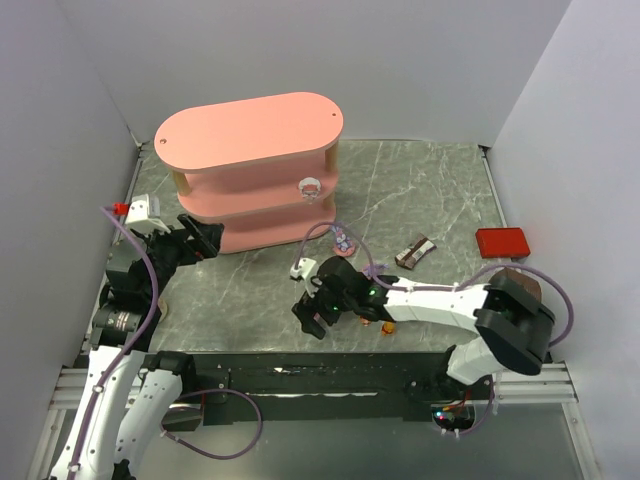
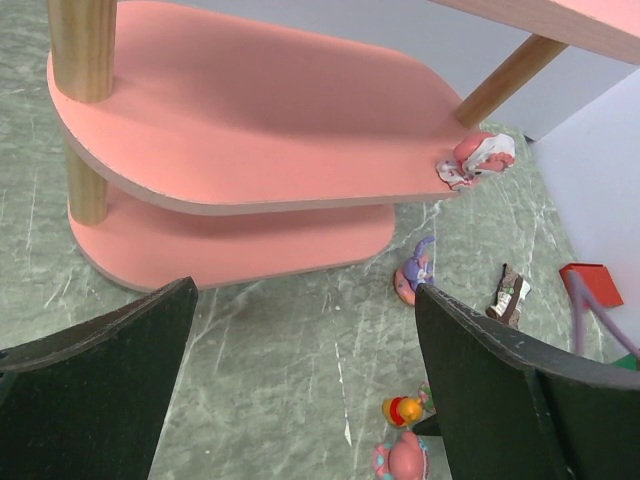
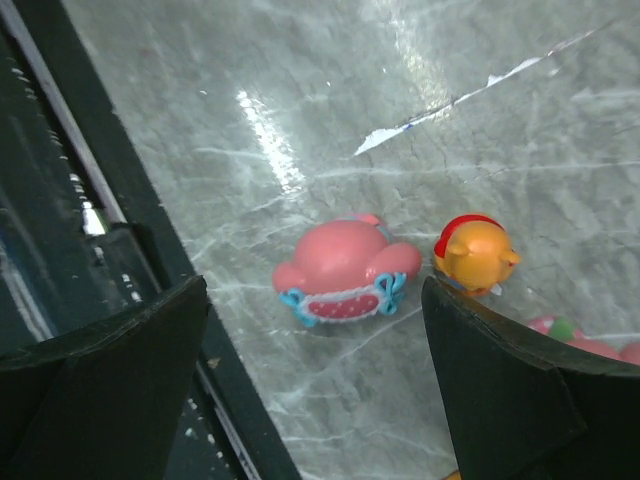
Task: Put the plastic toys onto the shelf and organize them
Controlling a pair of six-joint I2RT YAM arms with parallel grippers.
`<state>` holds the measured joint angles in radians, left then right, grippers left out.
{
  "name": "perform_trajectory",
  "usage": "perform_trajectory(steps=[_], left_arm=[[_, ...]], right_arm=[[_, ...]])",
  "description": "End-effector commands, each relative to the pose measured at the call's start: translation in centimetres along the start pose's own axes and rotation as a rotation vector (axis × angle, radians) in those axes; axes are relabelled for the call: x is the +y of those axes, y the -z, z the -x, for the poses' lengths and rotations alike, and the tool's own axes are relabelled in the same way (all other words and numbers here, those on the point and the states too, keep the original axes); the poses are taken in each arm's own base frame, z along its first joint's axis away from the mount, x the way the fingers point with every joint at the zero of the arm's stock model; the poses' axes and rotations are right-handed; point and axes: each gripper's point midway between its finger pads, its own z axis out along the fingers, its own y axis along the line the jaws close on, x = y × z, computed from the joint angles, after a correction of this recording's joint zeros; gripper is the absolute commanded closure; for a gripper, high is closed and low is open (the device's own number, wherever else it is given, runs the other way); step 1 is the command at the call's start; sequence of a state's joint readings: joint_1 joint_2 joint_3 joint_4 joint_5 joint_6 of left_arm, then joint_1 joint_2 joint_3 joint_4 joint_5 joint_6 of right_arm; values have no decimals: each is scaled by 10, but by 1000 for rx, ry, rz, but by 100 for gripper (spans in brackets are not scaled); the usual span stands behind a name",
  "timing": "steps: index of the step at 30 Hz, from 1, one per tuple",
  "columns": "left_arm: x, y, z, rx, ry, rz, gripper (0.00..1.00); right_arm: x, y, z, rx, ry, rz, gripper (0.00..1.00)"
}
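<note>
— Hovering over the bench [image 1: 430,190], is it, the right claw [image 1: 311,316]?

— Yes, low and close to the near edge. Its jaws are spread wide with nothing between them. In its wrist view a pink round toy [image 3: 343,270] lies on the grey stone just beyond the fingertips. An orange bear [image 3: 476,254] stands just beside it, to the right in that view. The two look barely apart, though I cannot be sure. A second pink toy [image 3: 590,348] peeps out past the right finger, mostly hidden.

— And the left claw [image 1: 205,240]?

— Wide open too, and empty. It sits just beside the left end of the shelf [image 2: 250,120], down by the lower tiers. I cannot tell whether it touches.

— Where are the toys on the shelf?

— One pink-white toy [image 2: 478,160] sits on the middle tier, right at the rim beside a wooden post [image 2: 505,80].

— What else is on the bench?

— A purple toy [image 2: 415,268] sits just in front of the shelf's right end. Farther right lies a brown snack bar [image 1: 414,252], and beyond it a red box [image 1: 502,242] near the wall.
</note>
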<state>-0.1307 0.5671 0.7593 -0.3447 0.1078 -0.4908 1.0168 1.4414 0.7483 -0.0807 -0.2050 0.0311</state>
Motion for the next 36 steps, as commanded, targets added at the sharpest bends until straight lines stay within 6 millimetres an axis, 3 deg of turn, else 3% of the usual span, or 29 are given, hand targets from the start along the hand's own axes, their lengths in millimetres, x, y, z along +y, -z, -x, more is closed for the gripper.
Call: perform_trajectory(steps=[1, 8, 11, 16, 19, 20, 21, 26, 27, 28, 30, 36], left_arm=[[-1, 0, 7, -21, -5, 0, 4], [-2, -1, 7, -19, -6, -5, 4], [-2, 0, 7, -19, -5, -4, 4], [-3, 0, 7, -20, -6, -6, 4], [-3, 0, 8, -21, -5, -7, 4], [-3, 1, 8, -21, -7, -7, 4], [-3, 1, 8, -23, -7, -7, 4], [-3, 1, 8, -25, -7, -9, 4], [-3, 1, 8, -25, -7, -7, 4], [-3, 1, 8, -25, -5, -5, 4], [-3, 1, 8, -25, -5, -5, 4], [-3, 2, 8, -25, -6, -9, 4]], right_arm=[[-1, -14, 16, -21, 58, -1, 7], [-7, -22, 7, -2, 58, -31, 9], [-9, -25, 6, 8, 49, -38, 15], [-14, -33, 2, 54, 36, -62, 41], [-14, -36, 1, 65, 8, -70, 60], [-14, -37, 1, 63, -5, -75, 74], [-14, -37, 4, 52, -12, -78, 78], [-26, -42, 19, 31, -146, -193, 81], [-25, -43, 33, 4, -169, -216, 81], [-25, -46, 31, 25, -195, -236, 81], [-28, -47, 51, -22, -267, -304, 80], [-21, -67, 72, -31, -336, -406, 76]])
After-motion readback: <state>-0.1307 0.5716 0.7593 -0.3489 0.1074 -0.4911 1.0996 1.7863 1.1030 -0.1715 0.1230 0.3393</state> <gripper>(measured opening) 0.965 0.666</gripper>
